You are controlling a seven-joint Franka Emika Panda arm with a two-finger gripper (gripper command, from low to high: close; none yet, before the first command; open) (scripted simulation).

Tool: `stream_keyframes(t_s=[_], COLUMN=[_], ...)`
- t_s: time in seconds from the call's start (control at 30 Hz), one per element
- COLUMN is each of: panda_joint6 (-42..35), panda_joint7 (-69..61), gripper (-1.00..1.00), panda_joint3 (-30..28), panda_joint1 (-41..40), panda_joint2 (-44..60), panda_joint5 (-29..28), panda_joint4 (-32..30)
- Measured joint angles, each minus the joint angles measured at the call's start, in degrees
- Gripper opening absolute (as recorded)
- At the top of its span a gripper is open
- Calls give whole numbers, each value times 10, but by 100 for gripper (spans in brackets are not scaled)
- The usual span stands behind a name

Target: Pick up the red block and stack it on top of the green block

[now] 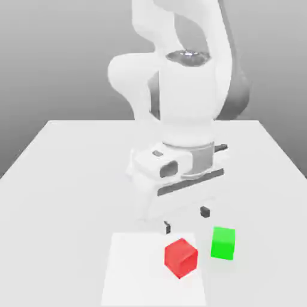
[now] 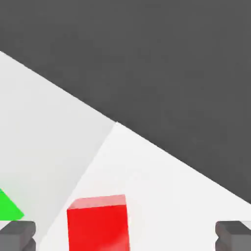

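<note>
The tool (image 1: 186,219) hangs above the tabletop (image 1: 66,198), its two fingers spread apart with nothing between them; near it, the red block (image 1: 180,258) sits on the white square (image 1: 138,270); the green block (image 1: 223,243) rests just beside that square, toward the exterior view's right.

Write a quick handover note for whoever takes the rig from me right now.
Gripper: open and empty, above the table near the two blocks, its black fingertips standing wide apart.
Red cube-shaped block: on the white square patch, near its edge on the green block's side.
Green cube-shaped block: on the pale table, just off the patch, toward the exterior view's right, with nothing on top.
Done: no grasp or stacking yet.
Left: line up over the red block, grip it, lift, set it on the green one, release.
</note>
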Motion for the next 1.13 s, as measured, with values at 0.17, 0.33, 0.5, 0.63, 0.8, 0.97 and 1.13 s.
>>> stream_keyframes(t_s=[0.17,0.33,0.5,0.63,0.8,0.97,1.13], panda_joint6=[85,99,76,9,-47,19,57], panda_joint7=[-13,-14,-11,-7,-51,-52,-45], gripper=[0,-100,-100,-100,-100,-100,100], panda_joint3=[8,10,8,10,60,66,62], panda_joint1=[-6,-7,-7,-4,86,101,102], panda_joint2=[104,121,94,15,-82,-22,18], panda_joint5=[8,9,5,-3,4,-9,-20], panda_joint4=[8,11,7,-6,-46,-53,-51])
